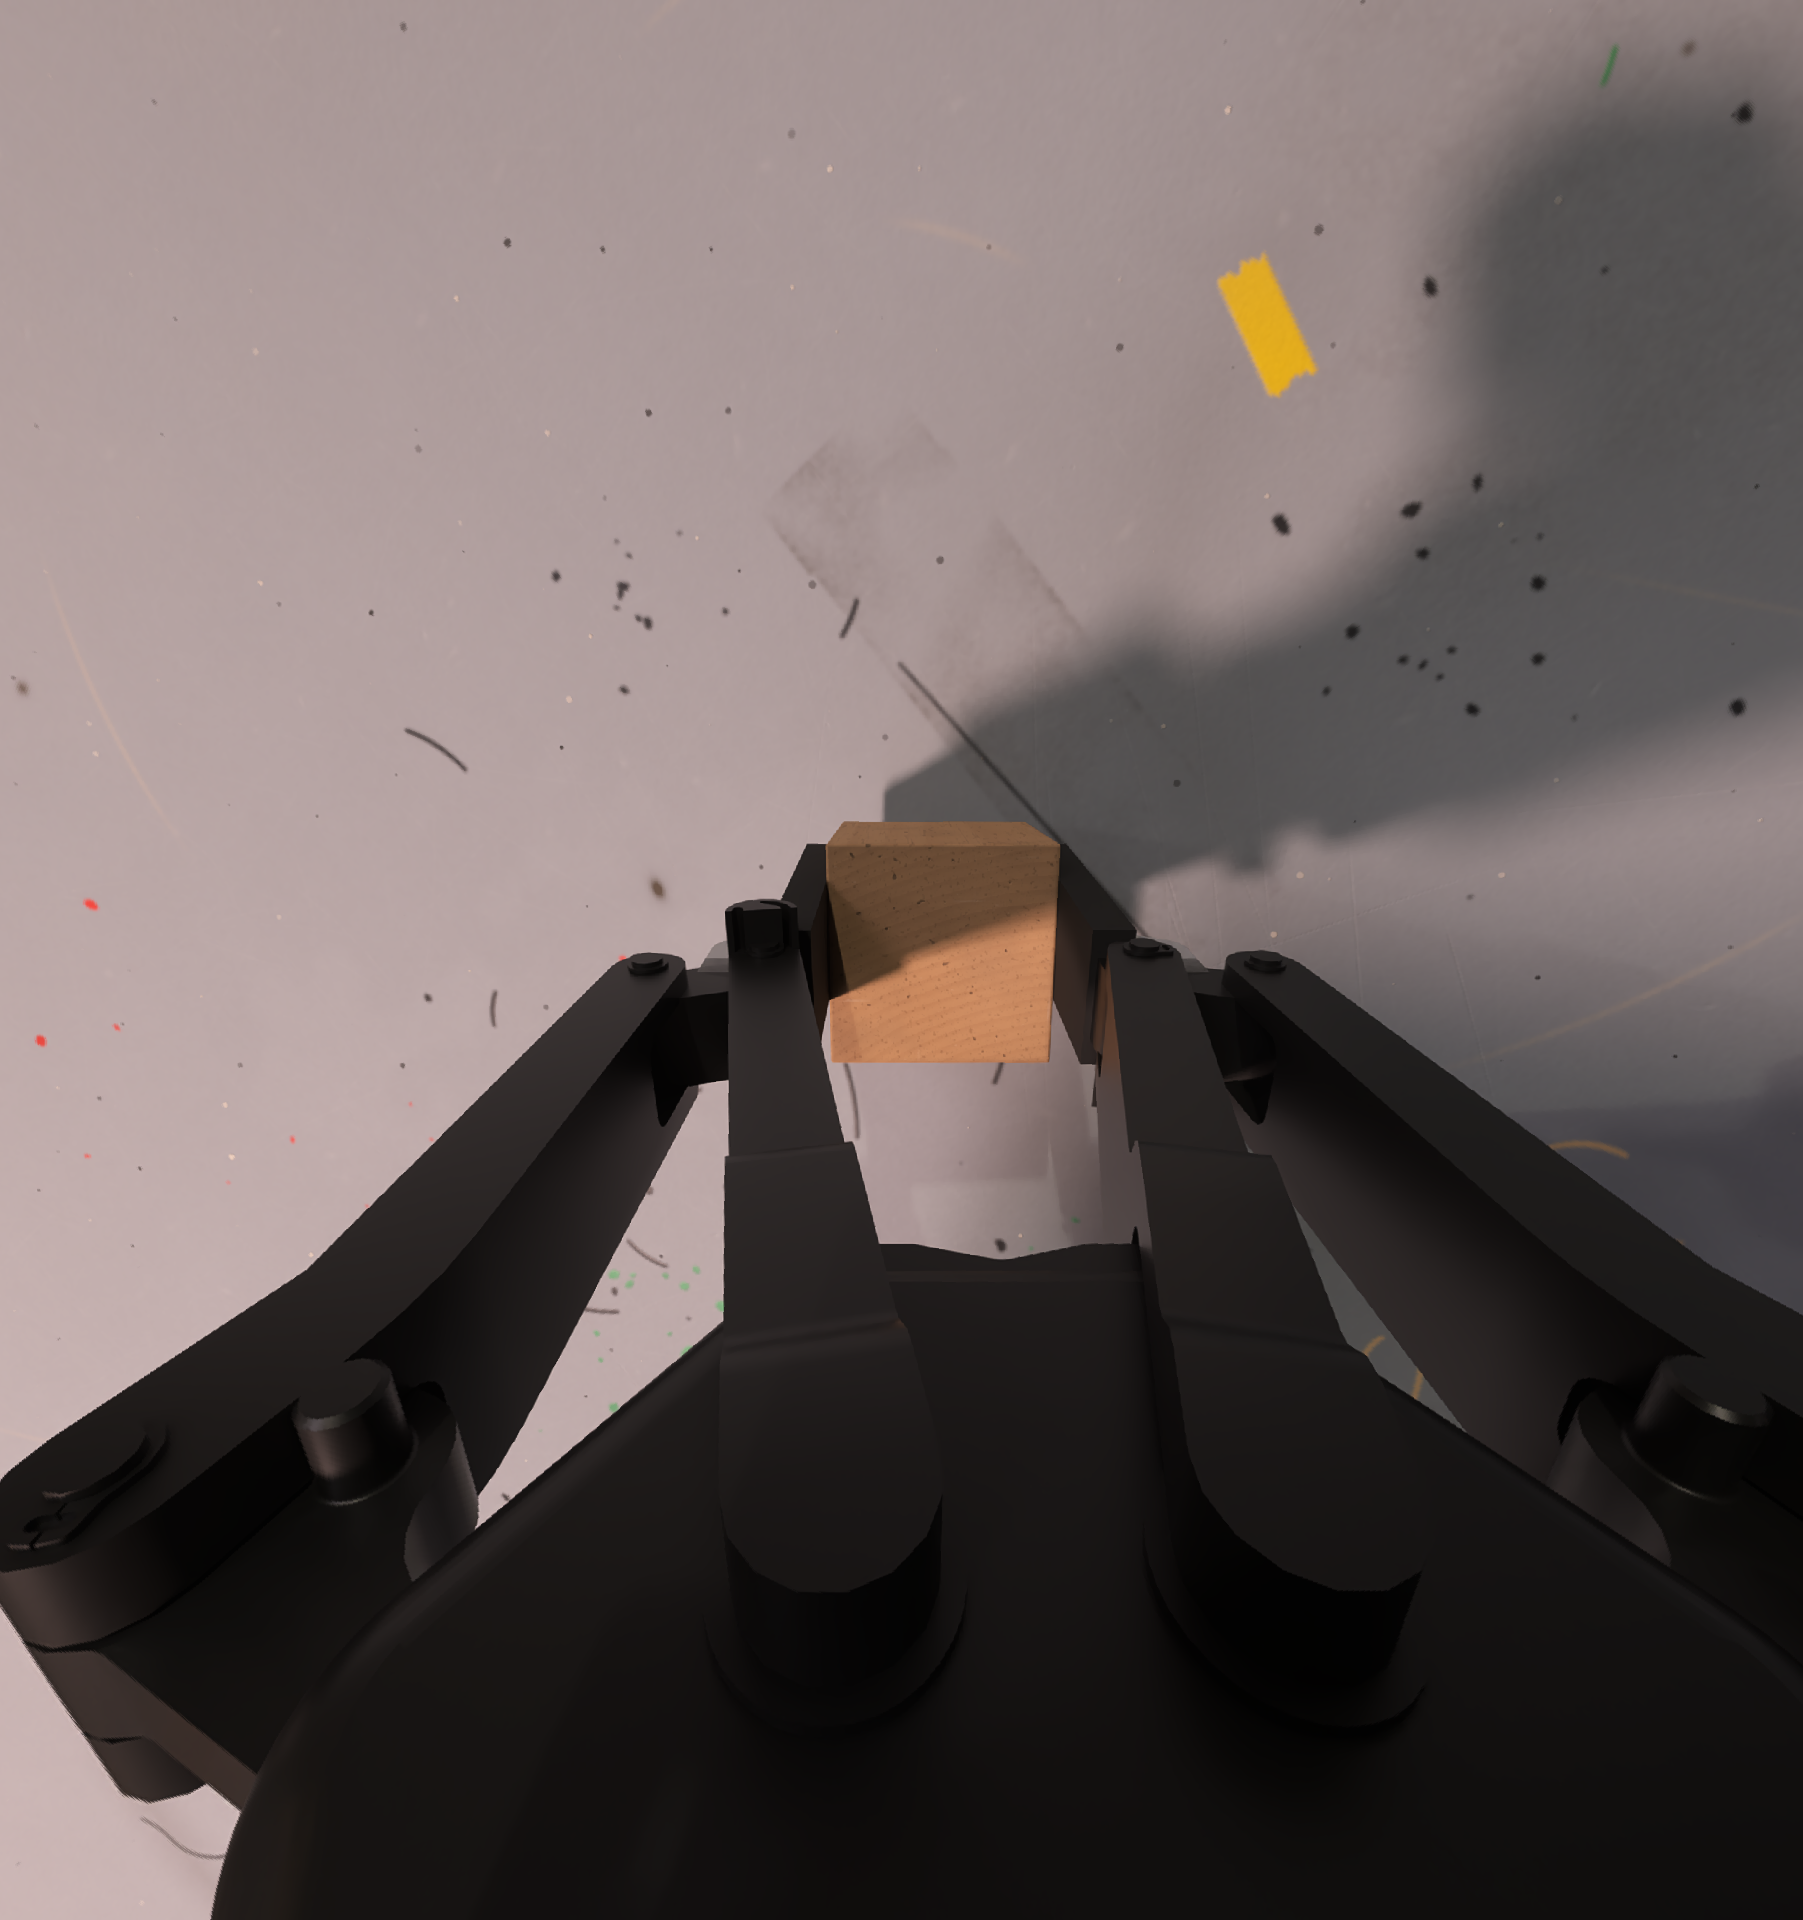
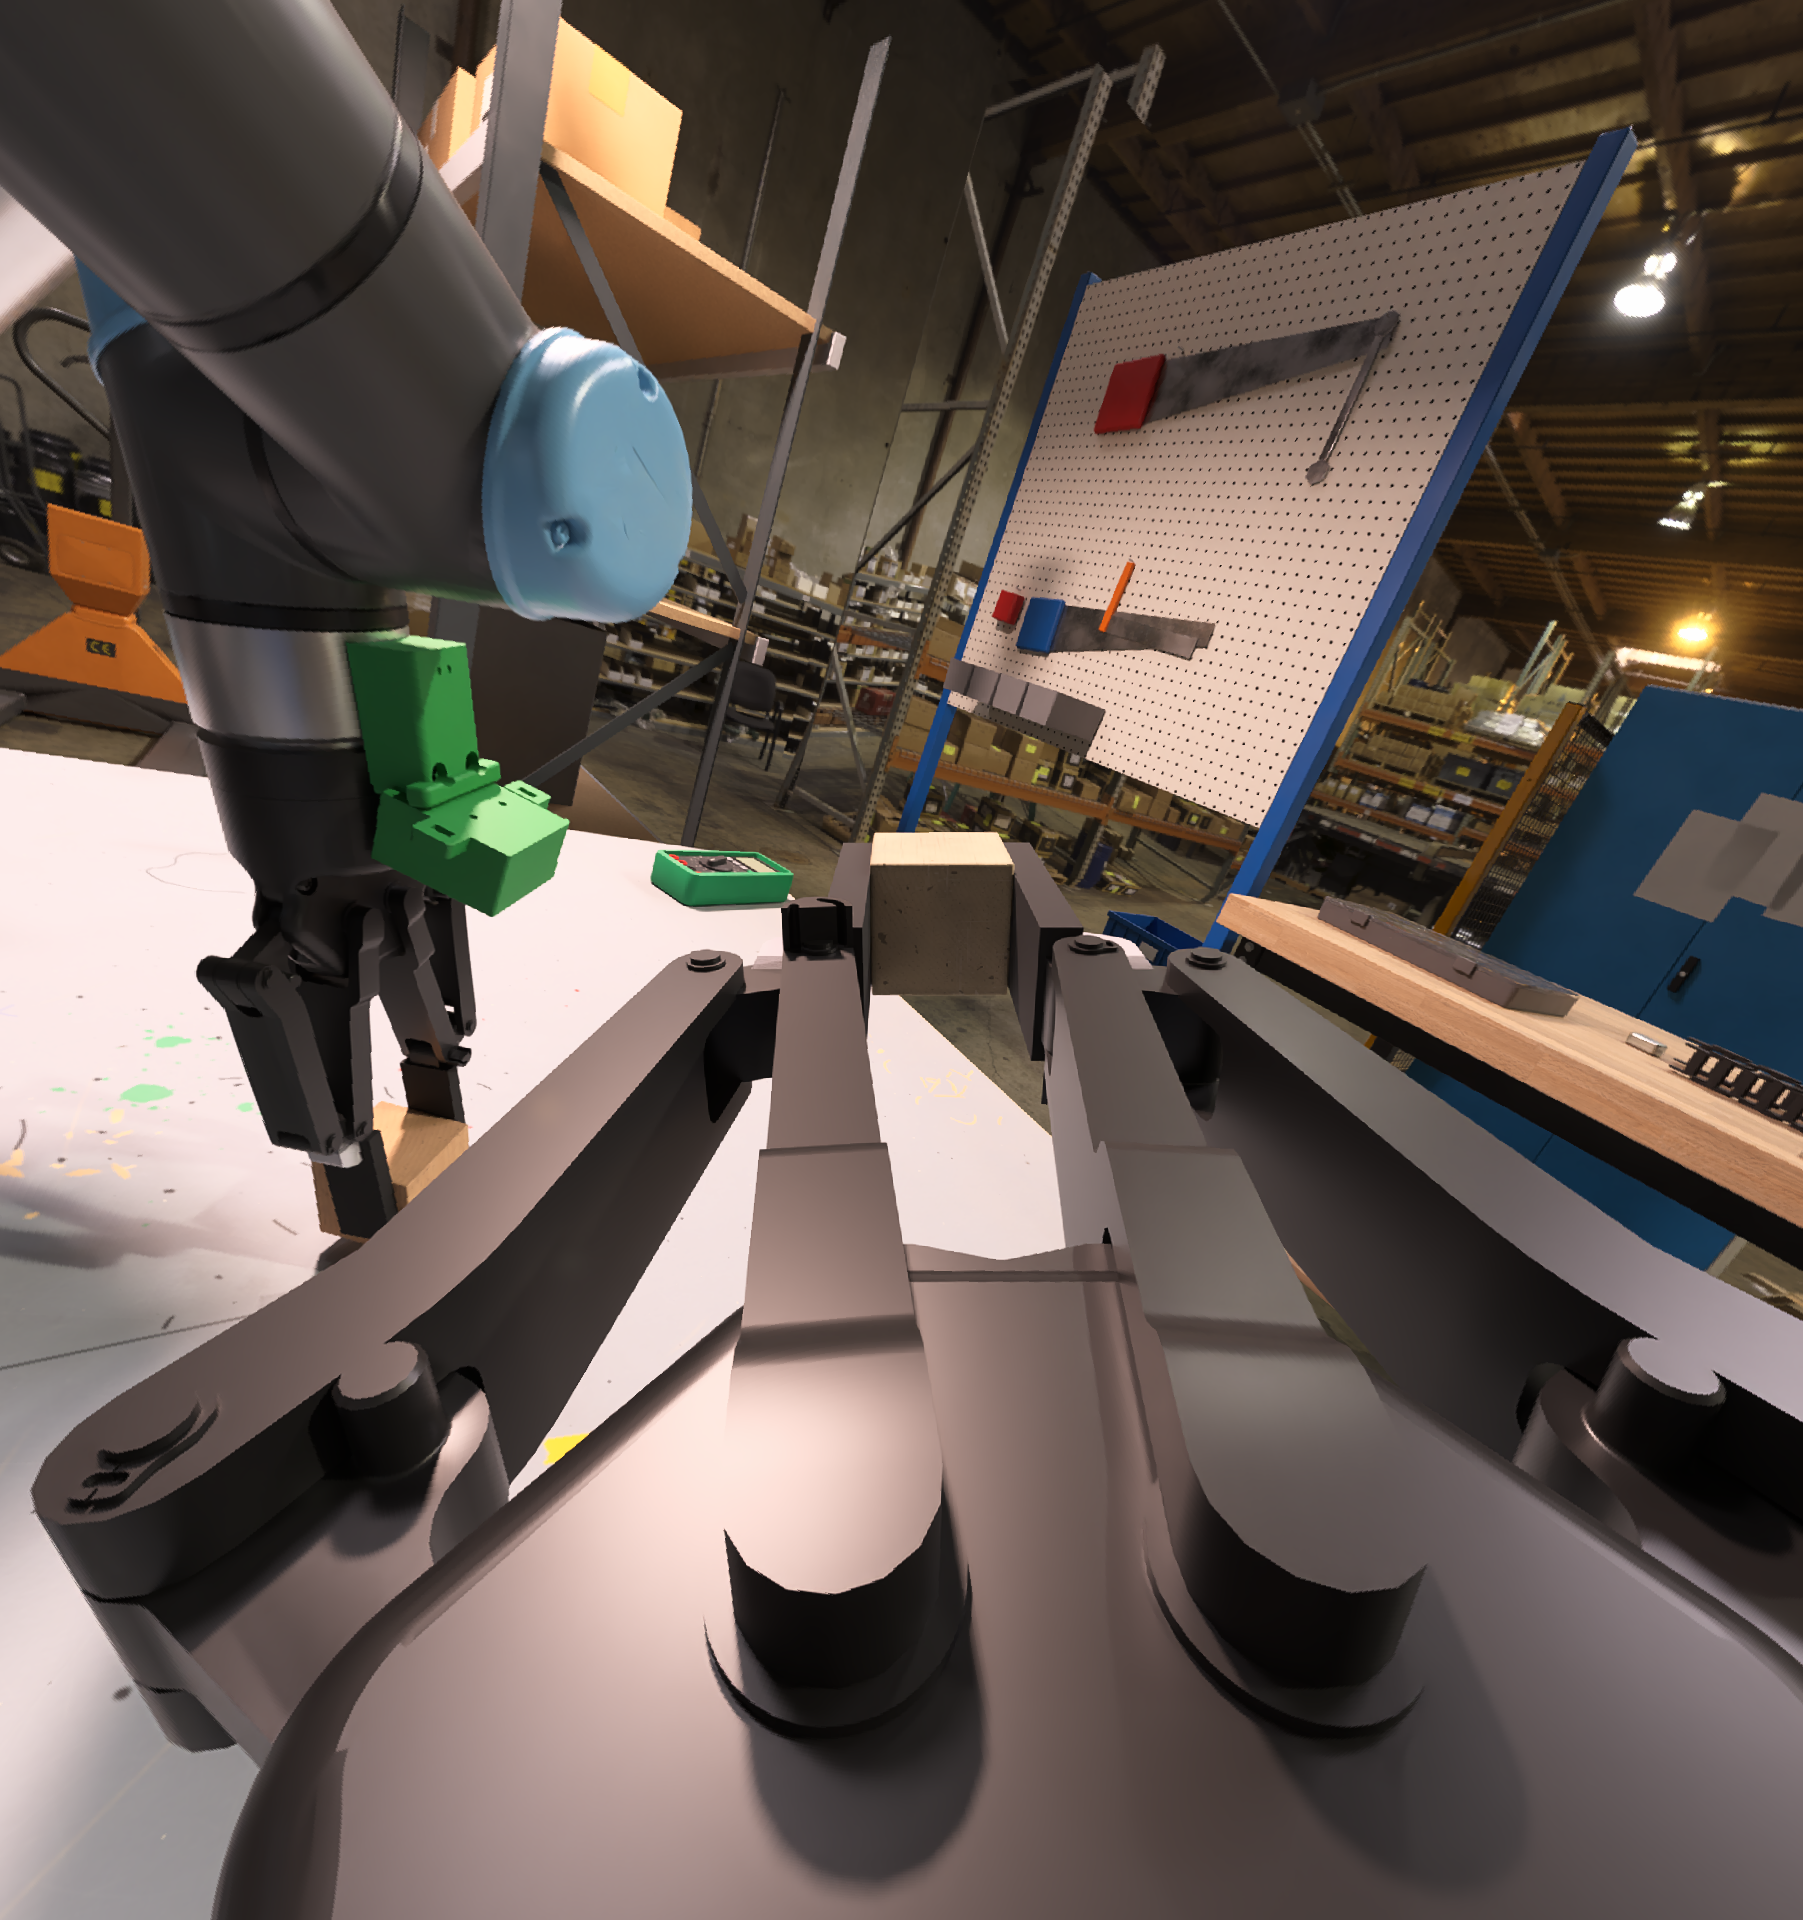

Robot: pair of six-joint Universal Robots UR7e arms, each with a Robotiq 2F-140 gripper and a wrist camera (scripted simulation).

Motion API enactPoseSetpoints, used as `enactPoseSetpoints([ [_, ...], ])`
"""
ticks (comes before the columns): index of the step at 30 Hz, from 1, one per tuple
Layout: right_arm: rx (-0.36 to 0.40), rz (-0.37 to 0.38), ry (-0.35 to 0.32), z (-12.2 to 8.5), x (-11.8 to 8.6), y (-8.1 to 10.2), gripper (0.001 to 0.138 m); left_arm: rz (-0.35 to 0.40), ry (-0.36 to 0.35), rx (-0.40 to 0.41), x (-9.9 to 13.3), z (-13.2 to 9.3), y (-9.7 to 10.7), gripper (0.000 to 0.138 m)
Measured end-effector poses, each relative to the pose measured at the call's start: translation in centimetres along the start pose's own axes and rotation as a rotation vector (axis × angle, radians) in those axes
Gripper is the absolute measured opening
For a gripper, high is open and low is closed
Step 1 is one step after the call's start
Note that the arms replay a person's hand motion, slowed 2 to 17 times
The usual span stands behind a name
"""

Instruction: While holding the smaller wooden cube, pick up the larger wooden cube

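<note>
Larger wooden cube (image 1: pixel 941 940) sits clamped between my left gripper (image 1: pixel 944 935) fingers, low over the speckled table (image 1: pixel 357 520); whether it has left the surface I cannot tell. My right gripper (image 2: pixel 941 914) grips the smaller wooden cube (image 2: pixel 941 914), raised above the table. I would lift the left straight up, slowly, and hold the right arm steady.
</note>
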State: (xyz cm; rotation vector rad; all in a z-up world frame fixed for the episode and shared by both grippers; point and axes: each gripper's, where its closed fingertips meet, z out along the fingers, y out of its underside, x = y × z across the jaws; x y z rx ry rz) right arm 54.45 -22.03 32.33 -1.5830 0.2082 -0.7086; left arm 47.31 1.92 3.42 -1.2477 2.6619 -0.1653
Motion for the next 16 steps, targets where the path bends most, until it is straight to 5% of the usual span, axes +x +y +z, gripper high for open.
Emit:
enactPoseSetpoints([
  [16,0.021,0.021,-0.021,-0.2,0.0,-0.3,0.032,0.002,-0.026,-0.072,-0.1,0.9,1.8,0.05],
])
